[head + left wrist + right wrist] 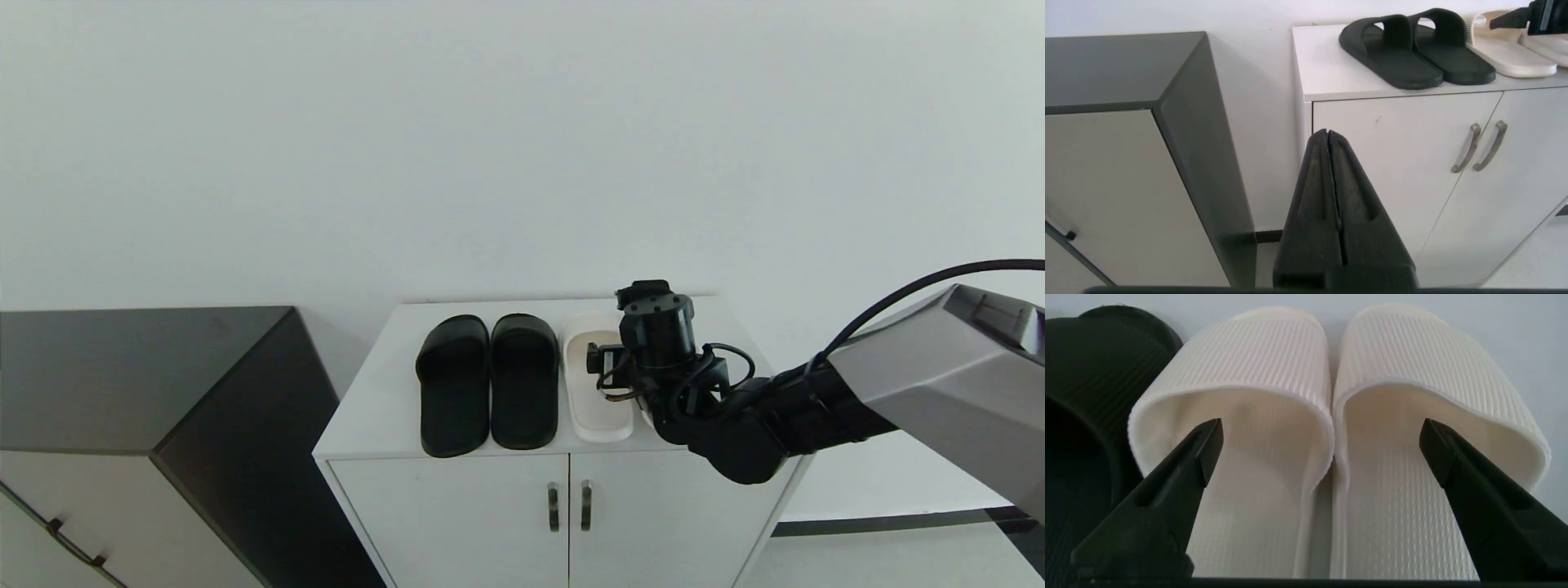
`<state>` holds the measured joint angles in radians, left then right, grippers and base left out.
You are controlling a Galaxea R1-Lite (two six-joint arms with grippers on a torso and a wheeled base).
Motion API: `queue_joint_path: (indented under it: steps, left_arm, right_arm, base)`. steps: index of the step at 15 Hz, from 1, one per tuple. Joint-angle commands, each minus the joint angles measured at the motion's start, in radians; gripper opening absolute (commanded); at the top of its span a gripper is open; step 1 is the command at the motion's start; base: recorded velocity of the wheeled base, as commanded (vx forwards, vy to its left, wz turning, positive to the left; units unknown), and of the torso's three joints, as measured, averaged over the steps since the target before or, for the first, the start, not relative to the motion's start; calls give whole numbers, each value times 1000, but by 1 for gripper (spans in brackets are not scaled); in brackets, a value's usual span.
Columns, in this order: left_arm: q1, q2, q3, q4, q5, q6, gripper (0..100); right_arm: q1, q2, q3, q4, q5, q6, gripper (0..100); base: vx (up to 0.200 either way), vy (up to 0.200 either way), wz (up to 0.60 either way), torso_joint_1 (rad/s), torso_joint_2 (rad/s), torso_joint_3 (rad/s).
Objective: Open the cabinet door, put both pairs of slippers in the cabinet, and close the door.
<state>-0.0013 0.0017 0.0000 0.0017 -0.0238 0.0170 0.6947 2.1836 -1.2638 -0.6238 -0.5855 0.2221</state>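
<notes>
Right pincer [1321, 429] spread wide over 2 white slippers [1249, 367]

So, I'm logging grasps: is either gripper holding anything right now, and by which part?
Nothing is held. The right gripper is open, its fingers spread at the white slippers without clamping them; the left gripper is shut on nothing.

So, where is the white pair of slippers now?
In the head view the white slippers lie on the cabinet top, on its right side beside the black slippers, with the right gripper, jaws open, at them.
</notes>
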Motion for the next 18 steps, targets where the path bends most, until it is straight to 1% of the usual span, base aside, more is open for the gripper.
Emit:
queue_joint_path:
  steps: [1, 3, 4, 8, 12, 14, 15, 16, 17, 18]
  left_arm:
    - [0, 1, 0, 0, 1, 0, 0]
    - [1, 1, 0, 0, -1, 0, 0]
    - [0, 1, 0, 0, 1, 1, 0]
    - [0, 1, 0, 0, 1, 1, 0]
    - [0, 1, 0, 0, 1, 3, 0]
    - [0, 0, 0, 0, 5, 3, 0]
    - [0, 0, 0, 0, 7, 6, 0]
    - [0, 0, 0, 0, 7, 6, 0]
    - [0, 1, 0, 0, 4, 9, 0]
    - [0, 1, 0, 0, 4, 9, 0]
  right_arm:
    - [-12, 31, -35, -1, 1, -4, 100]
    - [-26, 51, -57, -2, 1, -14, 100]
    - [-29, 53, -65, -1, 1, -18, 0]
    - [-41, 84, -114, -2, 3, -50, 0]
    - [-41, 56, -106, -4, 1, -60, 0]
    - [-41, -27, -55, -2, 3, -87, 0]
    - [-41, -88, -5, -2, 13, -121, 0]
    - [-41, -91, -2, -2, 15, -122, 0]
    - [-37, -202, 93, -1, 98, -142, 0]
    - [-27, -252, 149, -1, 131, -142, 0]
  base:
    - [0, 0, 0, 0, 0, 0]
    - [0, 0, 0, 0, 0, 0]
    - [0, 0, 0, 0, 0, 0]
    - [0, 0, 0, 0, 0, 0]
    - [0, 0, 0, 0, 0, 0]
    - [0, 0, 0, 0, 0, 0]
    - [0, 0, 0, 0, 0, 0]
    - [0, 0, 0, 0, 0, 0]
    - [0, 0, 0, 0, 0, 0]
    - [0, 0, 0, 0, 0, 0]
